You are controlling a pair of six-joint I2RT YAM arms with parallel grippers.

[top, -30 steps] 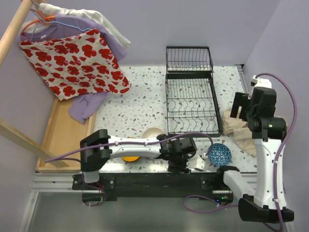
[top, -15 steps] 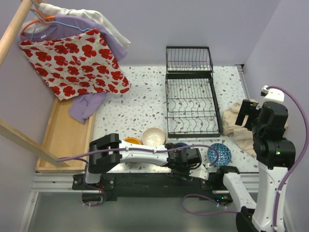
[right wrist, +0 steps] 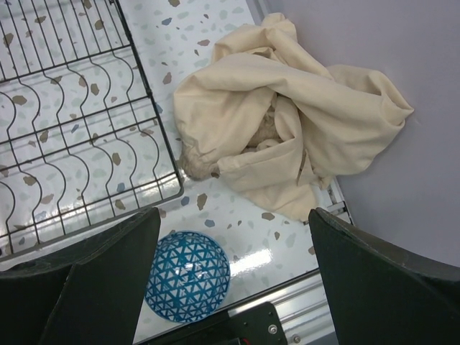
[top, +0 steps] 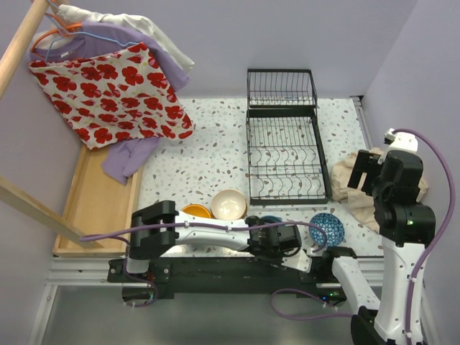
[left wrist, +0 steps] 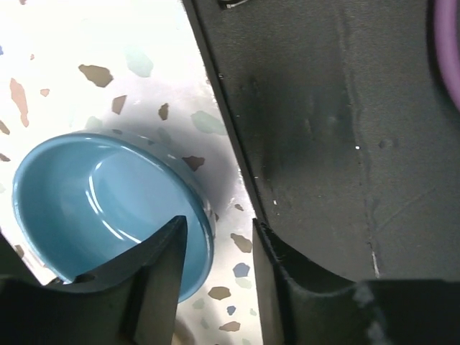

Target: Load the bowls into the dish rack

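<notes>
A plain blue bowl [left wrist: 86, 194] sits on the speckled table by the black base plate. My left gripper [left wrist: 219, 277] is open low over it, with the bowl's right rim between the fingers. In the top view the left gripper [top: 277, 231] hides most of that bowl [top: 271, 218]. A cream bowl [top: 228, 204] and an orange bowl [top: 195, 210] sit to its left. A blue-white patterned bowl [right wrist: 188, 275] stands upright below my right gripper [right wrist: 237, 287], which is wide open and high above it. The black wire dish rack [top: 284, 154] holds no bowls.
A beige cloth [right wrist: 287, 136] is bunched at the right table edge beside the rack. A wooden tray [top: 93, 201] runs along the left side under hanging clothes [top: 115, 86]. The black base plate [left wrist: 338, 136] lies right beside the blue bowl.
My left arm has swung down towards the near edge, uncovering the cream bowl, and its gripper has settled at the blue bowl. My right wrist has shifted right and slightly towards the near edge.
</notes>
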